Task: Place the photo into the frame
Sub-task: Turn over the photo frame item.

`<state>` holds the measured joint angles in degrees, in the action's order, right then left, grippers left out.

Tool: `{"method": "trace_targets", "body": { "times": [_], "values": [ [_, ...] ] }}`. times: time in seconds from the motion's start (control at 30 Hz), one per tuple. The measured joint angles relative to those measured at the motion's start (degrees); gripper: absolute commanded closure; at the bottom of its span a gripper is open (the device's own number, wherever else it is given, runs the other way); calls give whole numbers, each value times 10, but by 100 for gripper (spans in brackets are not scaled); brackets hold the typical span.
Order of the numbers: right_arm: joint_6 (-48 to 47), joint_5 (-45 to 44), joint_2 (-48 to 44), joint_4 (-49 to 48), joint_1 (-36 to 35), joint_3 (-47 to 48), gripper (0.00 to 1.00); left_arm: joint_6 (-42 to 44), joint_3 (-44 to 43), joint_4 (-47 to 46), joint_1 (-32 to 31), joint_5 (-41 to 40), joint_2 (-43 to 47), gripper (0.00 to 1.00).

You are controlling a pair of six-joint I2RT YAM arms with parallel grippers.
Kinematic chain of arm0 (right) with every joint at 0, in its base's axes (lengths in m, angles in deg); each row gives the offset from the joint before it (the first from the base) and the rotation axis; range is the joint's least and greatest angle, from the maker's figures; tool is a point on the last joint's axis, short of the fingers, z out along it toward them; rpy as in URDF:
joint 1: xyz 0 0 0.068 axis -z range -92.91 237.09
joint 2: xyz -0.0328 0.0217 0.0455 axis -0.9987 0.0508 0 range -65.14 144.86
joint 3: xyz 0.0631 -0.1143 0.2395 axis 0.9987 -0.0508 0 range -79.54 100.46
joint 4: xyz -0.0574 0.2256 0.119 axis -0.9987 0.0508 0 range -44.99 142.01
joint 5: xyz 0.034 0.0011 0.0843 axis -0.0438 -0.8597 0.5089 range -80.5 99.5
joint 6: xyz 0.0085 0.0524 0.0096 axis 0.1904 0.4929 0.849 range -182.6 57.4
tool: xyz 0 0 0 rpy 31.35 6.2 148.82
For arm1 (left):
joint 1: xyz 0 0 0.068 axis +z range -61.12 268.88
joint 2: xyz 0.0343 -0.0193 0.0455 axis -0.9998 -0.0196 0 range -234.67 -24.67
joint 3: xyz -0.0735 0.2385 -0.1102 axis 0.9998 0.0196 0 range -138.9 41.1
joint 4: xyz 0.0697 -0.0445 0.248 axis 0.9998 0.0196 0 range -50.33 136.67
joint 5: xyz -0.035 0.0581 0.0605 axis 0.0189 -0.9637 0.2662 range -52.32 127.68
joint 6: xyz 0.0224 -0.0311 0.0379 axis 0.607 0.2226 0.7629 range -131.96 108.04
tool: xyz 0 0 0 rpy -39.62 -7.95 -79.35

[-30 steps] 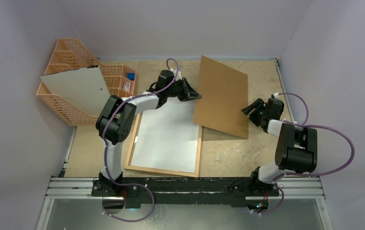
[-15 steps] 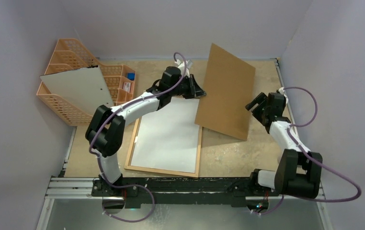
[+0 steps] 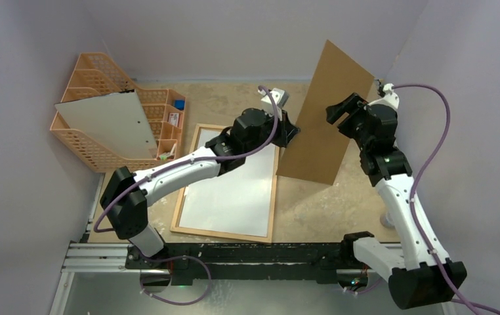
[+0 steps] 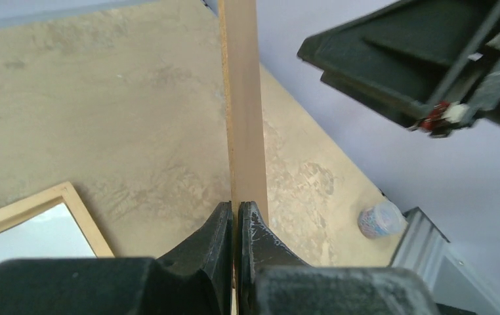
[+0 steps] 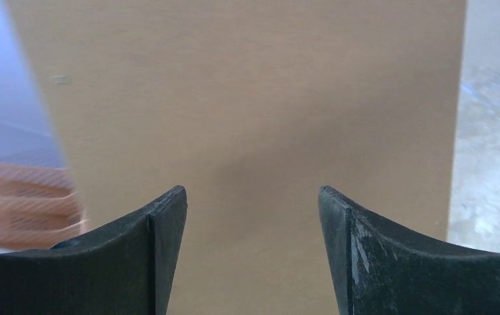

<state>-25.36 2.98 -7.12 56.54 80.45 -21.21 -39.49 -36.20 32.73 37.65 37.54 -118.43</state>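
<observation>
The photo (image 3: pixel 231 187) lies white back up inside the frame (image 3: pixel 222 232), which sits flat on the table (image 3: pixel 313 207) just ahead of the arm bases. The print looks squared within the light-wood edging, so I'd judge that step done and only the backing missing.

That backing, the brown hardboard panel (image 3: pixel 329 111), stands nearly upright just beyond the frame's far right corner. Whether its lower edge touches the tabletop I can't tell.

It stands that way because the left gripper (image 3: pixel 291 133) is clamped on its near edge. In the left wrist view the jaws are pinched tight on the thin board.

The right gripper (image 3: pixel 340 113) faces the panel's broad side with its jaws wide apart and nothing between them. Its wrist camera sees little but brown board beyond the fingers — my guess is it is lining up for a second hold, since a board gripped by one edge alone could swing or slip.

Off at the far left an orange organizer (image 3: pixel 90 72) holds a pale grey sheet (image 3: pixel 106 121) leaning against it — well apart from all this.
</observation>
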Motion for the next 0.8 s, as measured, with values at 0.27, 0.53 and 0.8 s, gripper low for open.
{"method": "trace_targets", "body": {
  "times": [0.27,0.53,0.8],
  "values": [
    [-3,17,-38,4,-39,61,19,61,32,-70,-65,-120,11,100],
    [-28,32,-9,10,-55,101,18,121,38,-137,-109,-212,1,100],
    [-52,29,36,31,-102,117,22,170,14,-180,-139,-300,-42,100]
  ]
}}
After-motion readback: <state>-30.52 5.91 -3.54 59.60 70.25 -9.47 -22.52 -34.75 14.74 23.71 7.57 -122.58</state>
